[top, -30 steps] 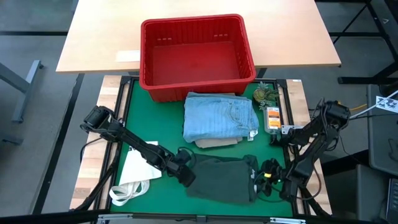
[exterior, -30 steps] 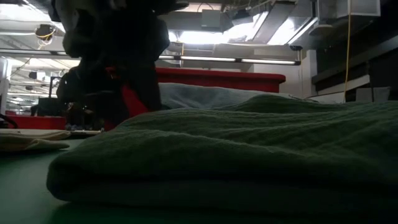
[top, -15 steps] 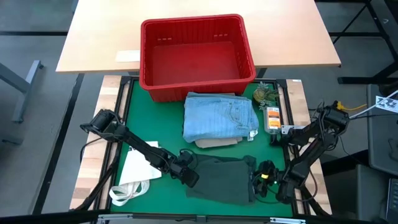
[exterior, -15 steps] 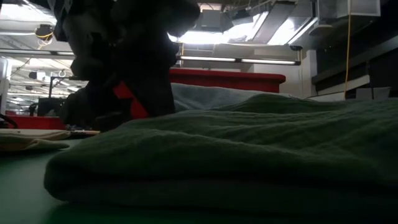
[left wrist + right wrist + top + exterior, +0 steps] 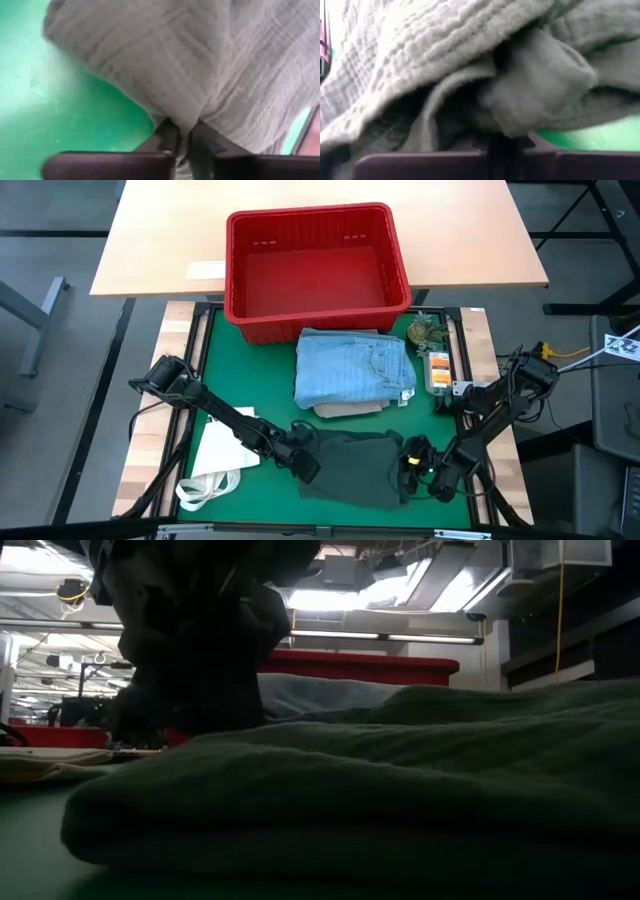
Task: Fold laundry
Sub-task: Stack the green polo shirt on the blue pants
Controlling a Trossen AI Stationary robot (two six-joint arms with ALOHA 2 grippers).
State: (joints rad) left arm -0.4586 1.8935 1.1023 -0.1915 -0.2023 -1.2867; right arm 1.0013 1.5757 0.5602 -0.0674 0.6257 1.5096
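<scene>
Your left gripper [image 5: 306, 465] pinches left edge of dark green-grey garment [image 5: 355, 468]; right gripper [image 5: 412, 466] clamps its right edge. Garment lies on green mat [image 5: 215, 380], near table's front edge.

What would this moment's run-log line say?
left gripper: shut on dark green-grey garment, left edge | right gripper: shut on its right edge | folded jeans: by red basket

Overhead looks straight down; low sits level, seemingly near; wrist cameras press against the green-grey garment [image 5: 355, 468], shared by all.
</scene>
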